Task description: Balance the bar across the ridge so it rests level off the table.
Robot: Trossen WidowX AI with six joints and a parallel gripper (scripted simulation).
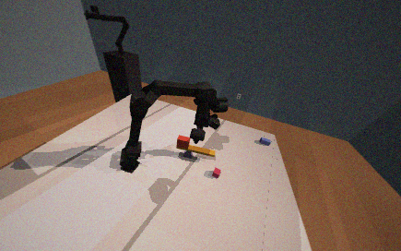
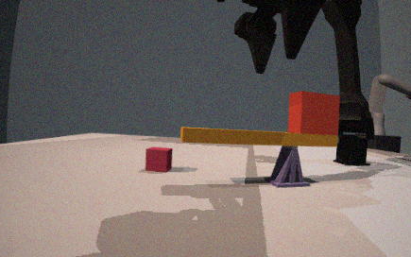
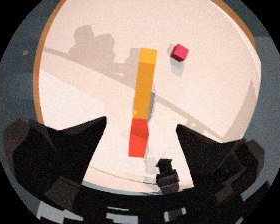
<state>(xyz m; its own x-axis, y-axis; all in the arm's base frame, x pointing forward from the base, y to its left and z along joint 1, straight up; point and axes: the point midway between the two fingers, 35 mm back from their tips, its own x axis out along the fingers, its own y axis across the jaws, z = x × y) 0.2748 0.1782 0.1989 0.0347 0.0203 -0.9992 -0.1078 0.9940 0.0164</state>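
Above the bar (image 2: 242,136), the pincer (image 2: 275,54) hangs open, fingers pointing down.

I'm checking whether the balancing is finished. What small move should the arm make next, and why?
Probably just retreat upward and away. The gripper hangs open, above the yellow bar, which rests about level on the purple ridge with neither end touching the table.

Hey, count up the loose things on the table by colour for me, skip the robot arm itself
Yellow: 1, the bar
Orange-red: 1, the big block at the bar's end
Purple: 1, the ridge under the bar
Crimson: 1, the small cube
Blue: 1, the small block near the mat's far edge
Total: 5
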